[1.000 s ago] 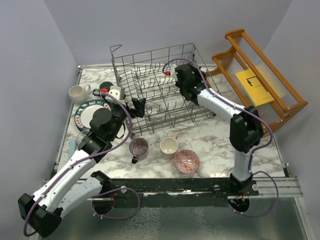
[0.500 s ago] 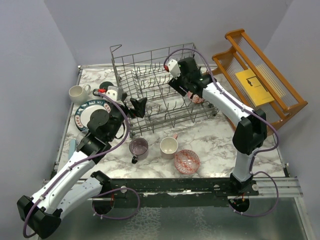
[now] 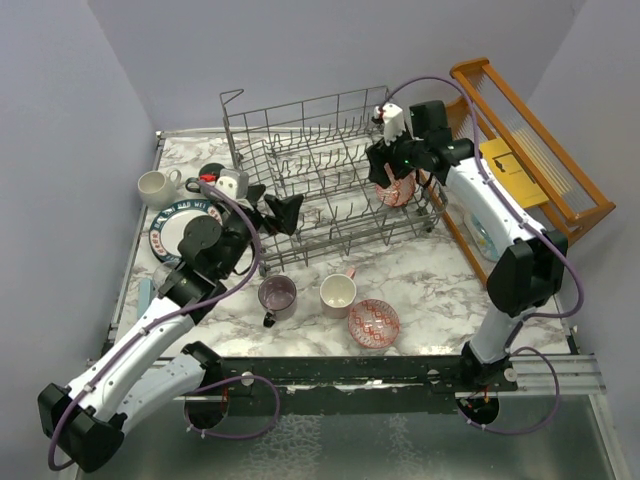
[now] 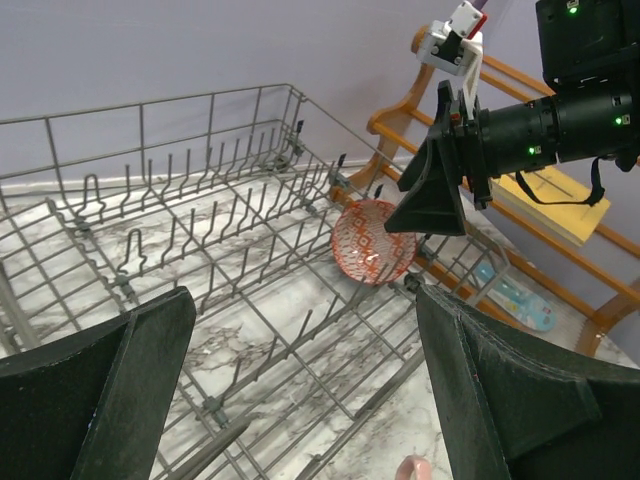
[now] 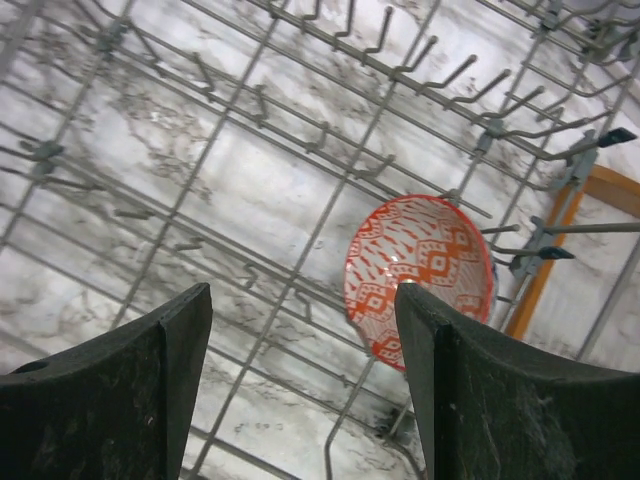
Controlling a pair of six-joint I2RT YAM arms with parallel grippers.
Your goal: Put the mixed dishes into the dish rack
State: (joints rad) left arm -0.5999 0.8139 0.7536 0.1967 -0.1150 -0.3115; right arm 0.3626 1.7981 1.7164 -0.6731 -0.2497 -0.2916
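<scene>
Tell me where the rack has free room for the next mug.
The rack is bare across its left and middle tine rows. The right end is crowded: the bowl leans there under the open right end effector. The left end effector hovers open at the near-left edge, so mid-rack looks the clearest way in.

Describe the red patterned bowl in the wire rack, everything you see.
The small bowl is white with red-orange diamond and stripe patterning, apparently glazed ceramic. It stands tilted on edge among the tines at the right end of the dish rack, hollow side toward the open right gripper just above; contact unclear.
</scene>
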